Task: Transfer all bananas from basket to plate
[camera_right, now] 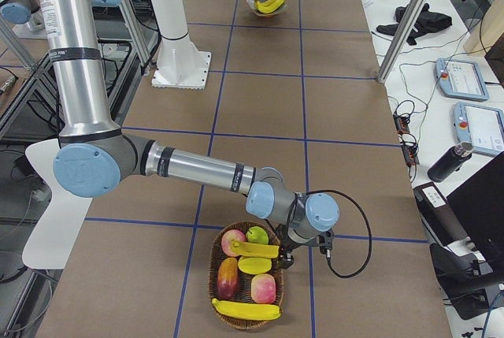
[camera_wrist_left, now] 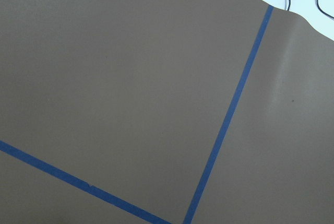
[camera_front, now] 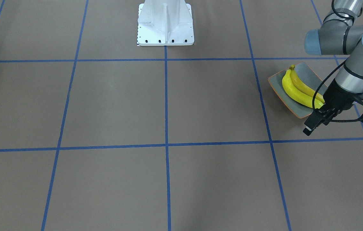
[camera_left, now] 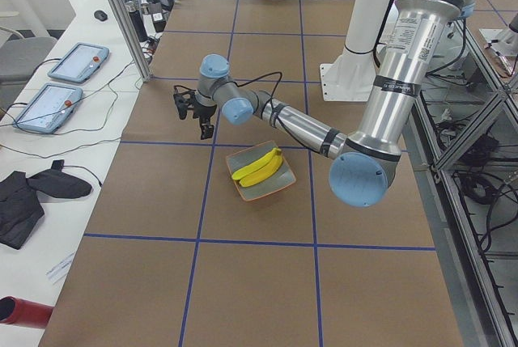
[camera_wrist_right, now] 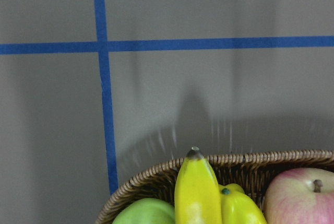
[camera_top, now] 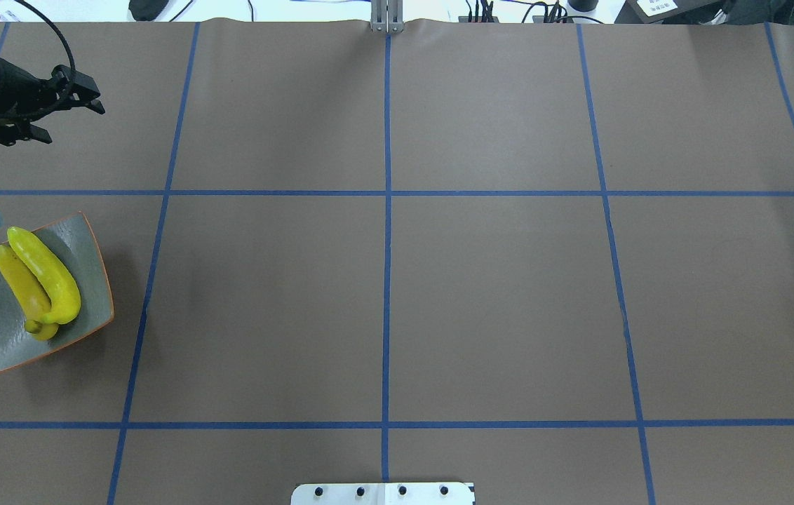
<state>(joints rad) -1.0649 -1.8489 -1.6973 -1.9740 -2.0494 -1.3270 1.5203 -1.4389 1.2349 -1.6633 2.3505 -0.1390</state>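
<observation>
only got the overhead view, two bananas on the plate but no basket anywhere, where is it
Observer: The basket sits at the end of the table on the robot's right, outside your frame.
Operator: any bananas in it
Observer: Yes, at least two. One banana lies along the basket's edge nearest the right side camera. Another lies higher up, right at the right gripper. I cannot tell whether its fingers are shut.
</observation>
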